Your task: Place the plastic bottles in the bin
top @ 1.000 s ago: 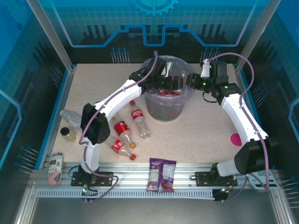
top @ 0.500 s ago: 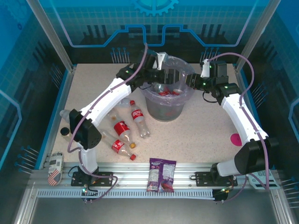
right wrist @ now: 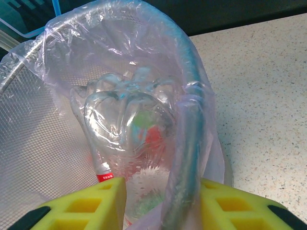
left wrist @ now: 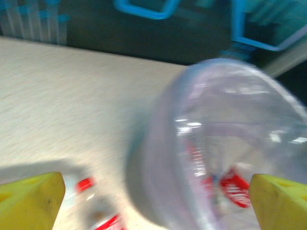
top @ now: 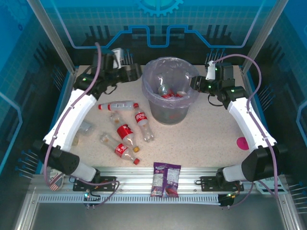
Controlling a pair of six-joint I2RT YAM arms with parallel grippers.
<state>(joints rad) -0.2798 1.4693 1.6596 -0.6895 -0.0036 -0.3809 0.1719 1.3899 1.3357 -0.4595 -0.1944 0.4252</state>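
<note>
**Finding.** We note the left hand [top: 134,72] spread wide and empty, beside the rear left of the round grey bin with the lilac bag liner [top: 168,114]. The right hand [top: 193,84] is clamped on the bin's right rim. Some small clear plastic bottles [top: 166,91] lie inside the bin. Several more lie on the speckled counter [top: 211,129] left of it, apart from the flat purple snack packet [top: 165,178].

**Step in hand.** We judge it to be fetching another bottle. The red-capped bottle lying on its side [top: 117,105] is nearest. We advise gripping it across its middle and releasing it over the bin's left side, away from the right hand.

**Views.** The right wrist view adds detail the top view cannot resolve. The rim [right wrist: 189,120] and liner sit pinched between the yellow fingers [right wrist: 91,206], with a clear bottle's lobed base [right wrist: 127,110] behind. The left wrist view, though blurred, shows yellow fingertips [left wrist: 33,196] far apart with nothing between. The top view supplies the layout of the loose bottles.
</note>
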